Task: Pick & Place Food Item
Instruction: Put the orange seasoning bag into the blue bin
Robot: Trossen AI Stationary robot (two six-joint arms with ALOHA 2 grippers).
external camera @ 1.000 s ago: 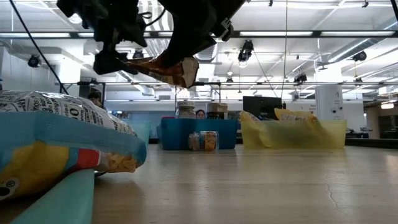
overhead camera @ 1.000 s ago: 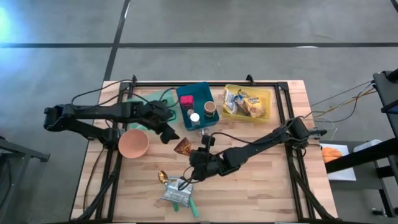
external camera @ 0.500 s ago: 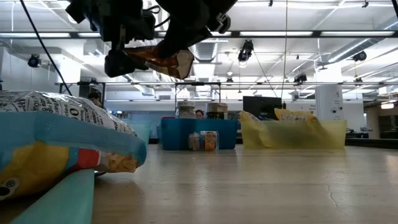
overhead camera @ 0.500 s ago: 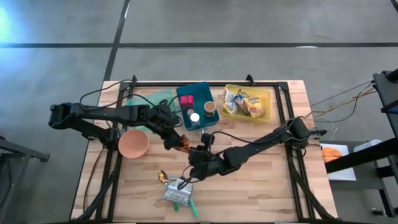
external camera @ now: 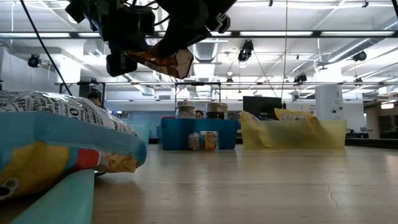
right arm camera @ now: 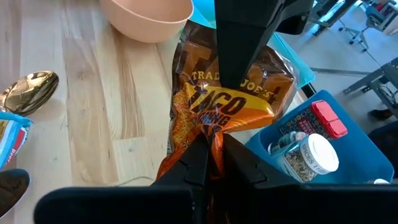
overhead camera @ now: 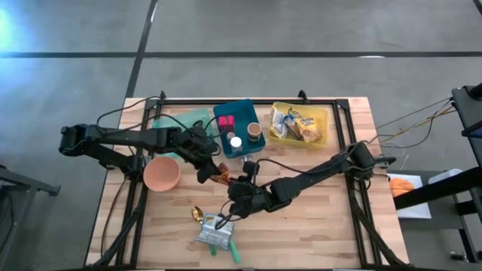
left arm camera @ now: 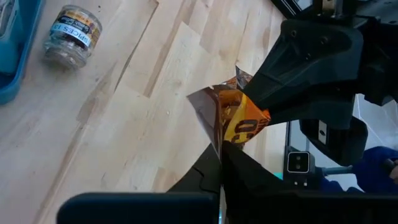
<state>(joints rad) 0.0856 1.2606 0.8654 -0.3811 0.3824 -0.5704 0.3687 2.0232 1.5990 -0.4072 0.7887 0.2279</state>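
Note:
A brown and orange taco seasoning packet (overhead camera: pixel 221 178) hangs in the air over the middle of the table, between my two grippers. My left gripper (overhead camera: pixel 210 174) comes at it from the table's left and is shut on it. My right gripper (overhead camera: pixel 233 185) reaches in from the right and is shut on the packet's opposite end. In the low view the packet (external camera: pixel 166 62) floats well above the tabletop, with my left gripper (external camera: pixel 124 59) beside it. My left gripper pinches the packet's edge (left arm camera: pixel 217 144) between its two fingers, slanting down from the table's left. The packet is clear of the table, its other end in my right gripper. My right gripper pinches the opposite end (right arm camera: pixel 208 142) between its two fingers, slanting down from the table's right. The packet stands up from its fingers, lifted clear.
A pink bowl (overhead camera: pixel 161 173) sits just left of the grippers. Behind them stand a blue bin (overhead camera: pixel 237 128) with spice jars and a yellow bin (overhead camera: pixel 300 124) of snack packets. A gold spoon (overhead camera: pixel 196 214) and a chips bag (overhead camera: pixel 215 232) lie near the front edge.
My left gripper has moved toward the table's right and near side, up to the packet, rolled a little, and shut on its edge. My right gripper has kept the packet in the air in the same place.

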